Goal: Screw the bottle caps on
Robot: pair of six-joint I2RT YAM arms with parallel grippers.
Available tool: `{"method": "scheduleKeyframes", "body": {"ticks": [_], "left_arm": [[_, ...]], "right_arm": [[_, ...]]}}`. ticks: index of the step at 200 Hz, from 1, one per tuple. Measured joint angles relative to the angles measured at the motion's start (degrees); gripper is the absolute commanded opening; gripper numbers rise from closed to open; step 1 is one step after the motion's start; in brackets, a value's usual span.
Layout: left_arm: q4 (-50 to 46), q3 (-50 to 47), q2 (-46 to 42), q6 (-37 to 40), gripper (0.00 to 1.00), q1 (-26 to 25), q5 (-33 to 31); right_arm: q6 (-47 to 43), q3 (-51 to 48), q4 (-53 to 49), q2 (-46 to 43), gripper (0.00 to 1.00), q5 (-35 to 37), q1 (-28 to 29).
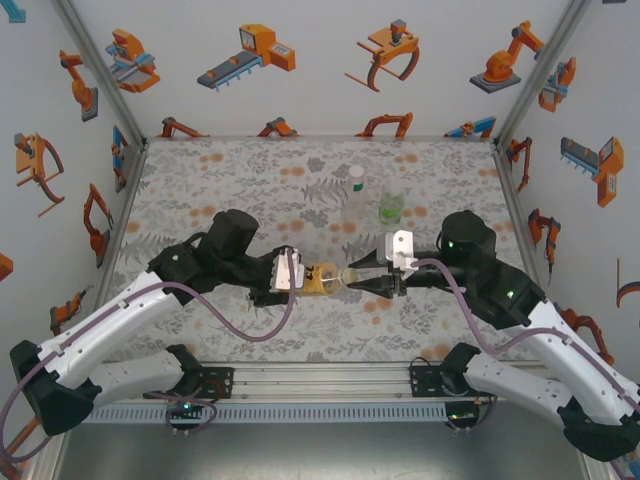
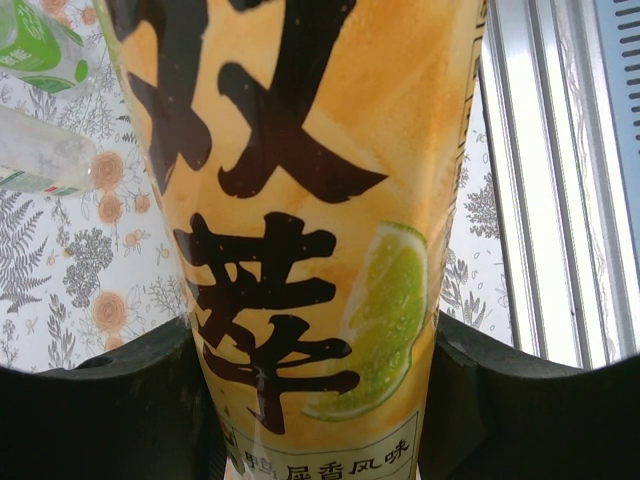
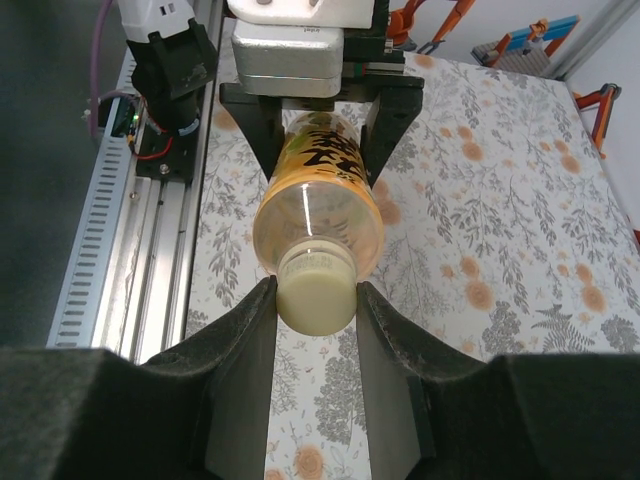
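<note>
A: Where is the bottle?

B: The left gripper [image 1: 312,279] has the orange drink bottle [image 1: 325,278] clamped across its labelled body. It lies on its side in the air above the near middle of the floral desk [image 1: 200,200], with its neck pointing at the other arm. In the left wrist view the jaws press on both sides of the label, open only as wide as the bottle.

A: And the right side?

B: The right gripper [image 3: 315,300] meets the neck head-on. Its jaws are narrowed onto the pale yellow cap [image 3: 315,290], with a pad touching each side. The cap sits on the bottle's mouth.

A: So the step is the screwing itself?

B: I judge so. How far the thread has taken, I cannot tell.

A: What does the next move call for?

B: A wrist roll about the bottle's axis while the left arm holds firm, with slight push along the neck so the cap doesn't ride crooked.

A: And the others?

B: The slim clear bottle [image 1: 354,198] and green-tinted bottle [image 1: 391,207] stand upright further back, just beside each other.
</note>
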Motion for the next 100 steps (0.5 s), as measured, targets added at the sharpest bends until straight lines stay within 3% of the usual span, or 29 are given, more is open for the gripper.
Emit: {"method": "scheduleKeyframes", "body": {"ticks": [100], "left_arm": [[-0.2, -0.3, -0.2, -0.3, 0.00, 0.0, 2.2]], "right_arm": [[0.1, 0.2, -0.4, 0.2, 0.03, -1.7, 0.1]]}}
